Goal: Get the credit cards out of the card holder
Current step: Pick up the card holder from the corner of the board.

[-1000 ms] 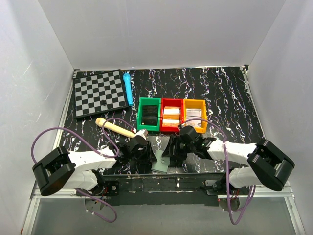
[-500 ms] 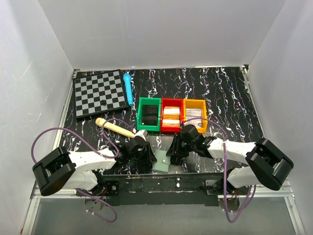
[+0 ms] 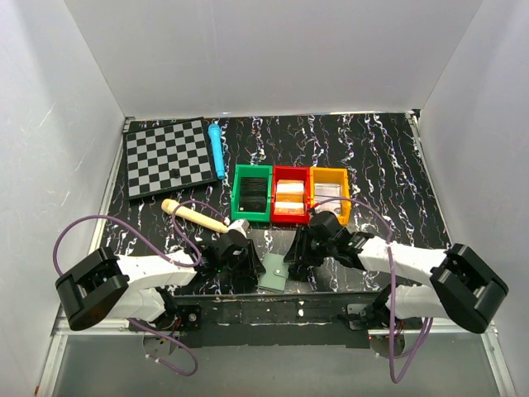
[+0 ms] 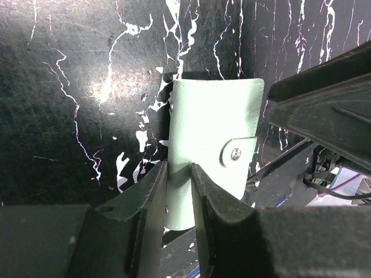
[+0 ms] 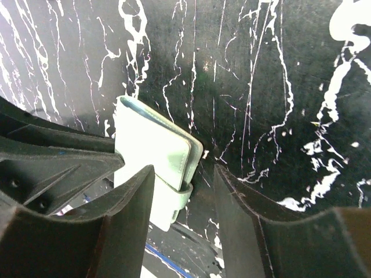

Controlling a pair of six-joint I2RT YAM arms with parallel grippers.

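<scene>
Near edge of the table (image 3: 397,165): card holder (image 3: 274,273) lying flat and closed, snap tab (image 4: 236,154) fastened. Long axis running roughly near to far, tab edge turned toward the right gripper (image 5: 182,174). Left gripper (image 4: 178,174) clenched on the holder's end, on the side away from the tab. Right gripper spread astride the tab corner, not squeezing. Farther back, side by side: green bin (image 3: 238,192), red bin (image 3: 288,170), orange bin (image 3: 329,171).

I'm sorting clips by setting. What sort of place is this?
Probably a robot-manipulation test cell: plain white walls box in a black marbled table, two robot arms stand at its near edge, and unrelated props, a chessboard and coloured bins, lie about.
</scene>
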